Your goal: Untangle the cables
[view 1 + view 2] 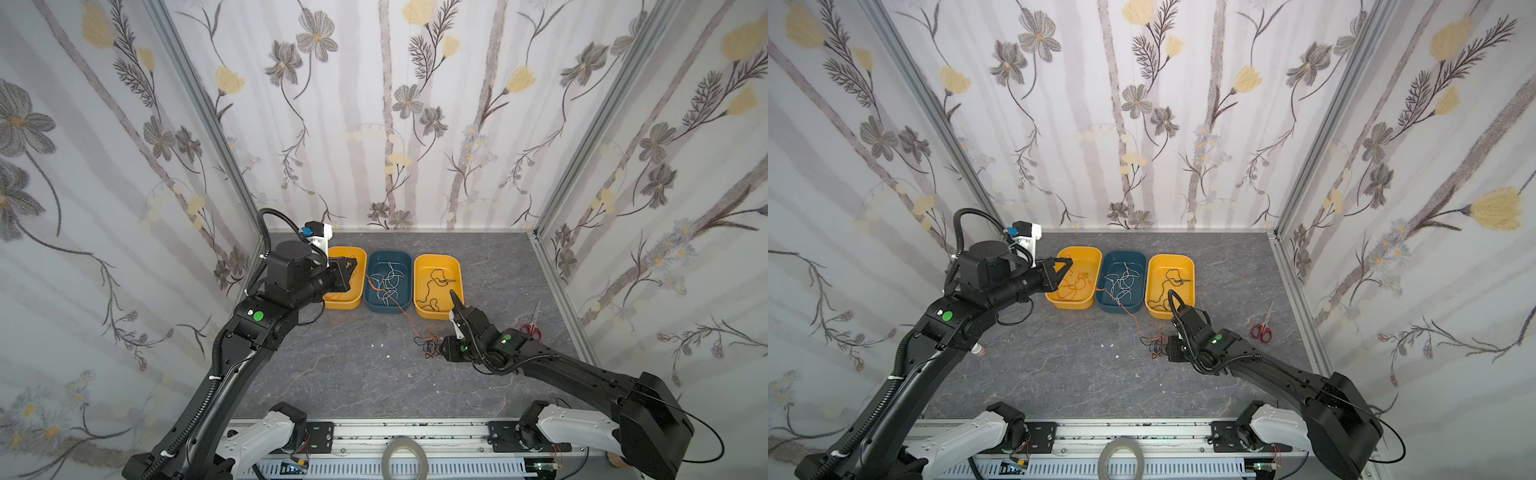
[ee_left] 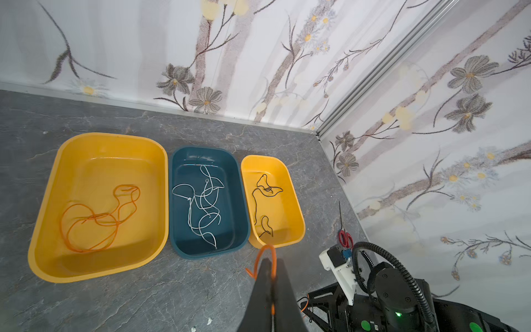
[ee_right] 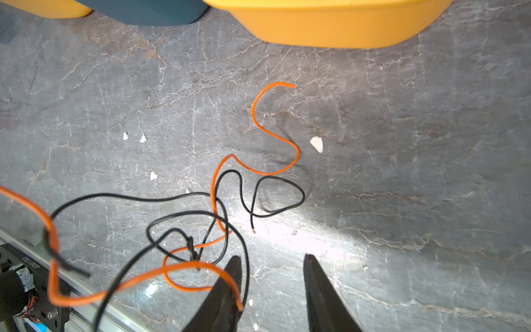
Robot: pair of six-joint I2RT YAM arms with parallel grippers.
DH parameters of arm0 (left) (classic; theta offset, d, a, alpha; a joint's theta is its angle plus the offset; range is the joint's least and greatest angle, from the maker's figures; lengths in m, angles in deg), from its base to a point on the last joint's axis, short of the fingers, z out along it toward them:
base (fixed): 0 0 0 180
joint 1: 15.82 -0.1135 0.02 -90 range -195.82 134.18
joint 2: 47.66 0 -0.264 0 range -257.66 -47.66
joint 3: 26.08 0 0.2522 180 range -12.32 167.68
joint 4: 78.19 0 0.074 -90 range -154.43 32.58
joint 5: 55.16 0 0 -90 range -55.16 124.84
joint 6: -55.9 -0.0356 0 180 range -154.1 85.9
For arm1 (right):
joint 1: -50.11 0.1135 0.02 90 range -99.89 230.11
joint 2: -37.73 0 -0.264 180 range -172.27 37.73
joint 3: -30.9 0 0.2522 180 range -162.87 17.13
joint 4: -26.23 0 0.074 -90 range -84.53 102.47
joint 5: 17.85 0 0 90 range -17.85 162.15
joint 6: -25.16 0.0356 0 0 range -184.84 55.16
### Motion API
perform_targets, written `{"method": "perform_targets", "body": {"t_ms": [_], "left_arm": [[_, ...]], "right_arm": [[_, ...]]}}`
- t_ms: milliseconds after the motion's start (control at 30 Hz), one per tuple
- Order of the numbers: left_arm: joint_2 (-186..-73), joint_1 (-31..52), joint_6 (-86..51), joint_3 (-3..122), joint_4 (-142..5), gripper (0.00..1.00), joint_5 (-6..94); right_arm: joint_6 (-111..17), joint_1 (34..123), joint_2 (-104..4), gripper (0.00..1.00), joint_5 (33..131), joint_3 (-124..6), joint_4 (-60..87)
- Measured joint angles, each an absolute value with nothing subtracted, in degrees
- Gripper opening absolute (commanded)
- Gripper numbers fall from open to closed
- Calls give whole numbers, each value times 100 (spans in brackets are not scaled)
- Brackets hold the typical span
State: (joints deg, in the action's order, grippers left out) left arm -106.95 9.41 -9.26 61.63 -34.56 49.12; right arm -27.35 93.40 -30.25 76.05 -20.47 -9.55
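My left gripper point(image 2: 268, 260) point(image 1: 351, 266) is shut on an orange cable point(image 1: 390, 301) above the left yellow tray point(image 1: 345, 305). That cable runs across the blue tray point(image 1: 384, 308) down to a tangle of orange and black cables point(image 1: 428, 347) point(image 3: 201, 230) on the table. My right gripper point(image 3: 272, 258) point(image 1: 455, 301) stands open just right of the tangle, near the right yellow tray point(image 1: 432, 313). An orange strand lies over one finger, and nothing is between the jaws. Loose orange point(image 2: 97, 218), white point(image 2: 201, 207) and black point(image 2: 264, 201) cables lie in the trays.
Red-handled scissors point(image 1: 532, 326) lie at the table's right edge by the wall. A grey tape roll point(image 1: 405, 457) sits on the front rail. Small white flecks point(image 3: 316, 143) dot the grey table. Patterned walls close in the back and both sides.
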Motion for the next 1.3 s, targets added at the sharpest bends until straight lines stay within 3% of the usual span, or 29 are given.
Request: {"method": "perform_targets", "body": {"t_ms": [500, 1300], "left_arm": [[-10937, 1090, -668, 5674, -3860, 0, 5568], [-10511, 1446, -513, 5700, -4022, 0, 5548]], "right_arm": [[-3067, 9750, -3294, 46, 8496, -2504, -182], [-2389, 9770, -6761, 61, 9541, -4161, 2461]]}}
